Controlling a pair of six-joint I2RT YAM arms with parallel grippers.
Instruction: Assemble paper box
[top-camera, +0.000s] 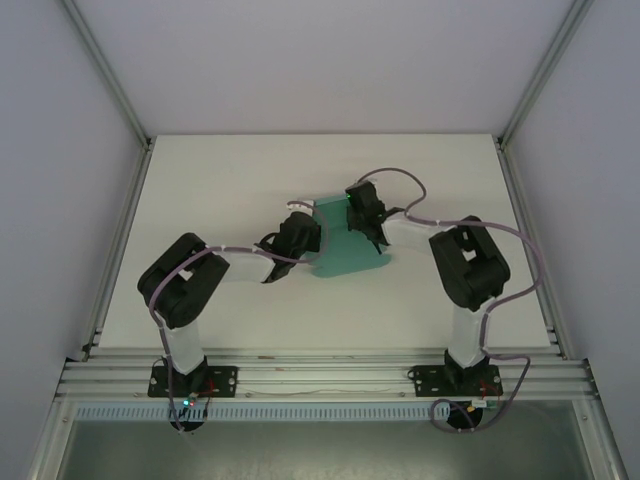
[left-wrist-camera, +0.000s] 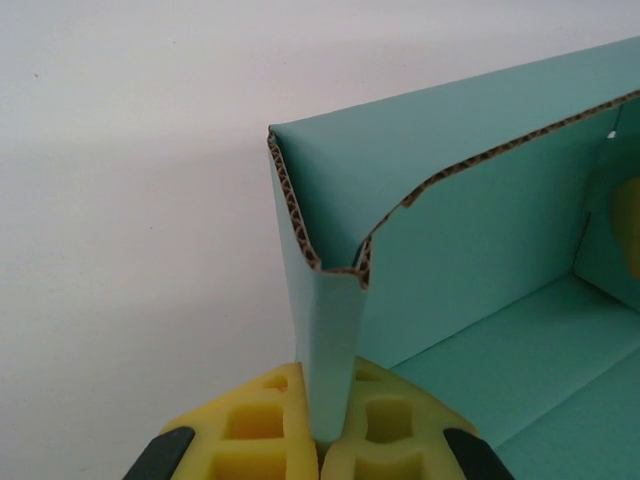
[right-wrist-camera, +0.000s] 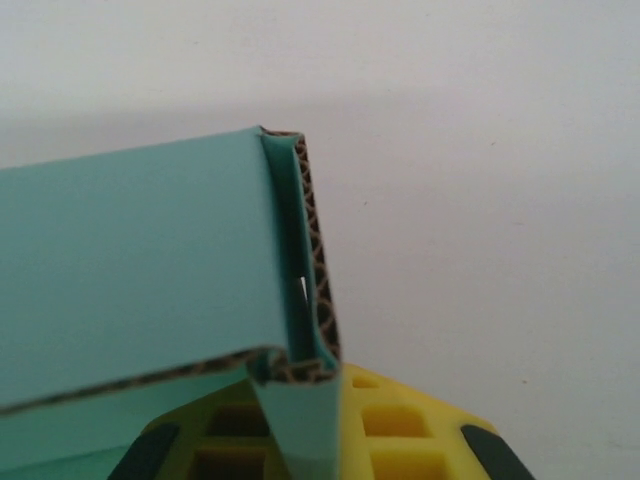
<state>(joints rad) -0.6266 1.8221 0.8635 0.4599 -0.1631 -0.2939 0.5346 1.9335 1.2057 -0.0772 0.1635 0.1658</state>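
The left pincer (left-wrist-camera: 328, 445) is seen clamped on one upright corner fold of the paper box (left-wrist-camera: 480, 250); the right pincer (right-wrist-camera: 300, 440) is closed on another corner. The box is found at mid worktop (top-camera: 200, 180), between both pincers. If either grip is pulled sideways, the corrugated corner may be crushed or torn; if a grip slips, the doubled wall may spring open. Counted: one box, two pincers.

Left fingers (left-wrist-camera: 250, 432) and right fingers (right-wrist-camera: 400, 432) are each pinched closed.
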